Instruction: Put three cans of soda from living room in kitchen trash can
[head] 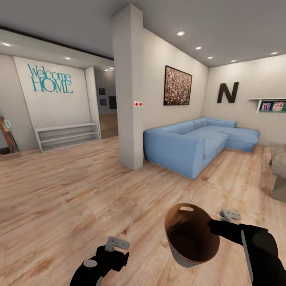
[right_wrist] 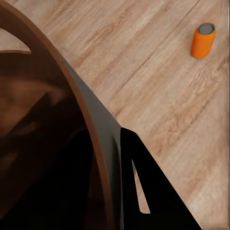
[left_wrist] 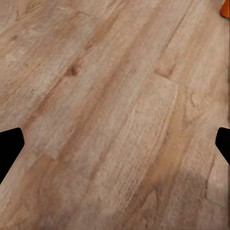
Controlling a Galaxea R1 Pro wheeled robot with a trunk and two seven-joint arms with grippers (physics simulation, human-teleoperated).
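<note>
holding the brown bin (head: pixel 190 234) by its rim, the right gripper (head: pixel 214 227) is at the lower right of the head view, closed on the edge of the bin. the bin hangs above the wooden floor (head: pixel 71 198) and is tilted, so its dark inside faces the camera, and the slot handle near the rim is at the far side. in the right wrist view the coppery rim and grey outer wall of the bin (right_wrist: pixel 72 120) are very close to the camera, with one dark finger (right_wrist: pixel 153 196) lying against the outer wall.

one orange soda can (right_wrist: pixel 203 40) stands upright on the floor in the right wrist view, well apart from the bin, with its grey top visible. in the left wrist view a small orange piece (left_wrist: pixel 225 8) shows at the corner of the picture; i cannot tell for sure what it is.

the left gripper (head: pixel 115 244) is low at the bottom of the head view, to the left of the bin and apart from it. it holds nothing. in the left wrist view its two dark fingertips (left_wrist: pixel 9 148) stand wide apart at both edges, with only the floor planks (left_wrist: pixel 115 115) between them.

farther in the room there is a blue corner sofa (head: pixel 198 141) beside a white pillar (head: pixel 128 87). on the wall behind the sofa hang a dark framed picture (head: pixel 177 85) and a big letter n (head: pixel 227 92). at the left, a wall carries the words welcome home (head: pixel 50 78) above a low white shelf (head: pixel 67 136).
</note>
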